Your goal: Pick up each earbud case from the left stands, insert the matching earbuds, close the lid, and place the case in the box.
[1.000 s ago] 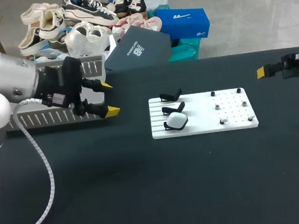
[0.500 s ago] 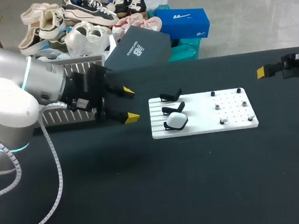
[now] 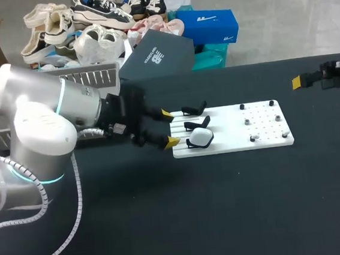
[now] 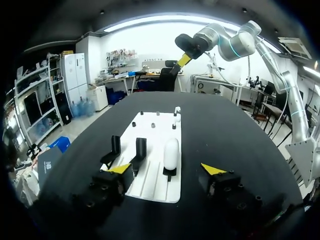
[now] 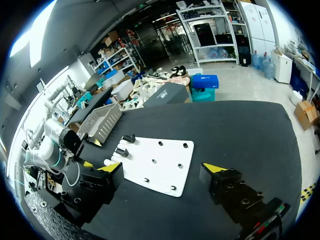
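A white earbud case [image 3: 201, 138] sits on the nearest of three black stands on the white board's [image 3: 231, 135] left part; the other two stands [image 3: 196, 108] are empty. Small earbuds [image 3: 253, 138] rest among pegs on the board's right part. My left gripper [image 3: 170, 128] is open at the board's left edge. In the left wrist view the case [image 4: 171, 153] stands just ahead of the left gripper [image 4: 166, 169], in line with the gap, untouched. My right gripper [image 5: 162, 167] hangs open far right of the board [image 5: 160, 162], holding nothing.
A grey slatted basket [image 3: 100, 76] stands at the table's back left, partly hidden behind my left arm. A dark grey box lid [image 3: 154, 55] leans beyond the back edge. Bare black tabletop lies in front of the board.
My left gripper has swung right, from in front of the basket to the board's left edge, near the case. The right arm has stayed still.
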`<state>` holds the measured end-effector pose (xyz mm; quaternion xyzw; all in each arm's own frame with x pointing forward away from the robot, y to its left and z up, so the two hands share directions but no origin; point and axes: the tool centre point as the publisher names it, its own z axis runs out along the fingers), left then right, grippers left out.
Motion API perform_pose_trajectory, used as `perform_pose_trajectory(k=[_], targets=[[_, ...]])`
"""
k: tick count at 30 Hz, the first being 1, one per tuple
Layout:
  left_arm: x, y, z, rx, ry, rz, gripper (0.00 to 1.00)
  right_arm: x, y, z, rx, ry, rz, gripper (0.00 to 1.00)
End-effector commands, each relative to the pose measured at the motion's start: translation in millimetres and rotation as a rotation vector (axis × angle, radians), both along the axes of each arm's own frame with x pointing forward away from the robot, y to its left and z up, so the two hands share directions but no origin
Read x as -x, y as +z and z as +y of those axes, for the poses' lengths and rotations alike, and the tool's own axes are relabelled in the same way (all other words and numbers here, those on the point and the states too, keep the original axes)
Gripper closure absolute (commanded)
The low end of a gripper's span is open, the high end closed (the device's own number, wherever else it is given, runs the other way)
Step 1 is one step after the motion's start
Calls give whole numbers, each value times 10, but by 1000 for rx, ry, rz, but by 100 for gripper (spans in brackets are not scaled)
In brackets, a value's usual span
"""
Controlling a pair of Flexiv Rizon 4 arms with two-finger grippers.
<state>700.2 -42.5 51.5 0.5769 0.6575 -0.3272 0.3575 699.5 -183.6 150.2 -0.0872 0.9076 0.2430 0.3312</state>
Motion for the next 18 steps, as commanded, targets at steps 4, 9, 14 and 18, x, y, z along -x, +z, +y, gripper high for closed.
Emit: perform_pose_trajectory(k=[4,9,14,18], targets=[[-36,-104,-156,13,14,0,38,-8,-4,-13,-3,5,1,0],[-34,-154,-206,14,8,5,42,-8,-4,-13,-3,5,1,0],[-41,-180,-231,16,5,10,47,-8,-4,-13,-3,5,1,0],[-51,-198,-286,34,2,16,47,-8,-4,-13,-3,5,1,0]])
